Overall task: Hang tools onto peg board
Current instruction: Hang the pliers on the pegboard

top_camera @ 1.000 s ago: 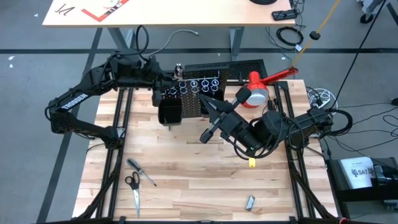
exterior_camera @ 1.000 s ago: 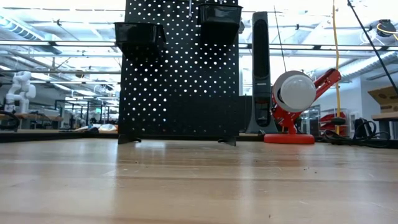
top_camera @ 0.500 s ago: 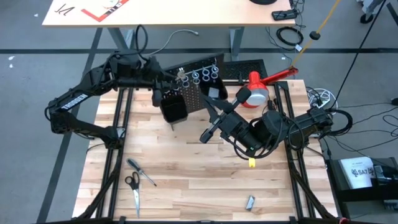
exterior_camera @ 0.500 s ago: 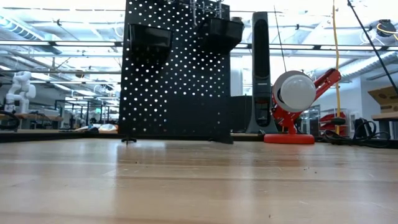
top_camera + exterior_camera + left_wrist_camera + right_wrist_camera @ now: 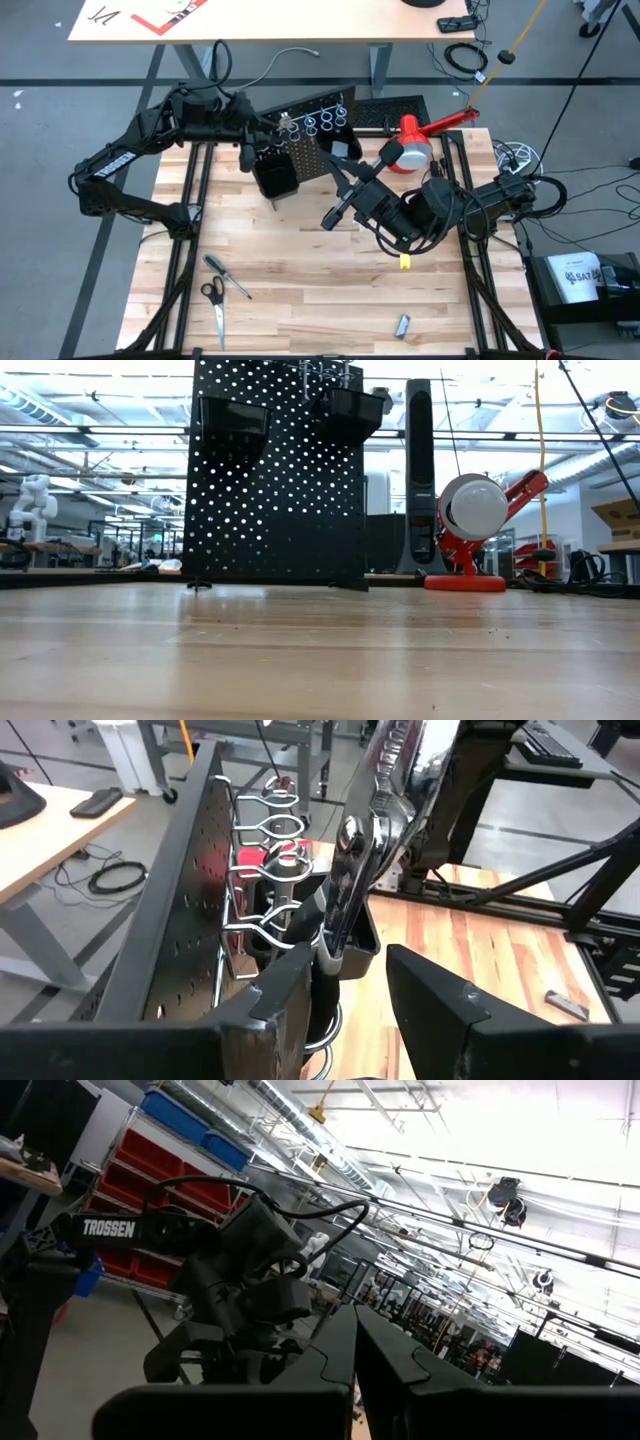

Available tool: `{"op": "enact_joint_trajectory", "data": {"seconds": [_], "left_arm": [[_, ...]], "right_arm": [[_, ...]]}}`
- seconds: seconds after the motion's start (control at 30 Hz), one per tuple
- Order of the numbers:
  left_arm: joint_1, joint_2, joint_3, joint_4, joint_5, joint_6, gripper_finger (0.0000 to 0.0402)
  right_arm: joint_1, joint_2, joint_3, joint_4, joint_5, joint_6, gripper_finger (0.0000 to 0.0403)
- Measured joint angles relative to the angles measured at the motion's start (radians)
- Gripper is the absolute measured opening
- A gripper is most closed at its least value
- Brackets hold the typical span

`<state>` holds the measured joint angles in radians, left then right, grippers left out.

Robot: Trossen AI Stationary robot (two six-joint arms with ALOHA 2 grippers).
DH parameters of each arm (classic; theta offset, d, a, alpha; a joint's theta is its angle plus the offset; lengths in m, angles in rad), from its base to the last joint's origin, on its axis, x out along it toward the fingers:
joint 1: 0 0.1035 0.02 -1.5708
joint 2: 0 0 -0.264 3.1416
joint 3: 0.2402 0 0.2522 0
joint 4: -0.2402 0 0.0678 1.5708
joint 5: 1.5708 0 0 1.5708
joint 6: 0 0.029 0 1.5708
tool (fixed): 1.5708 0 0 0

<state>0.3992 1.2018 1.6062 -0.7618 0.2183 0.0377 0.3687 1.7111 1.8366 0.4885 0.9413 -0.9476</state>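
The black peg board (image 5: 300,150) stands on its feet at the table's far side, askew, with silver rings (image 5: 325,120) and two black bins (image 5: 235,415). A silver wrench (image 5: 365,850) stands upright against the ring row, its lower end among the rings (image 5: 290,935). My left gripper (image 5: 350,980) is open at the board's top, with one finger on each side of the wrench's lower part. My right gripper (image 5: 332,215) hangs shut over the table's middle and holds nothing. A screwdriver (image 5: 228,275), scissors (image 5: 214,305) and a small metal piece (image 5: 401,325) lie on the near part of the table. My left gripper comes at the wrench nearly level from the table's left, its fingers apart. One finger (image 5: 285,995) lies close beside the wrench's lower end (image 5: 335,945); I cannot tell whether it touches.
A red-and-white lamp (image 5: 410,150) stands right of the board, with a flat slotted panel (image 5: 390,108) behind it. A small yellow piece (image 5: 405,262) is attached to my right arm. Bare wood lies between the board and the near tools.
The peg board has turned about on the table: its right end has swung toward the far edge, and in the low view it shows narrower and farther left. My left gripper has stayed at the board's top. My right arm has kept still.
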Motion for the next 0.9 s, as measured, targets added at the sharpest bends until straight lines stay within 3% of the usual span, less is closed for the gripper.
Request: {"op": "enact_joint_trajectory", "data": {"seconds": [0.53,0.67,0.9], "left_arm": [[-0.015,0.001,0.003,-0.003,-0.02,-0.058,0.0142],[-0.015,0.001,0.003,0.0,-0.021,-0.058,0.0135],[-0.016,0.001,0.003,0.001,-0.019,-0.058,0.0135]], "right_arm": [[0.0,0.0,0.0,-0.038,0.0,0.014,0.0004],[-0.02,0.0,0.0,-0.191,-0.006,0.052,0.0004],[-0.137,0.002,0.0,-0.448,-0.096,0.332,0.0028]]}}
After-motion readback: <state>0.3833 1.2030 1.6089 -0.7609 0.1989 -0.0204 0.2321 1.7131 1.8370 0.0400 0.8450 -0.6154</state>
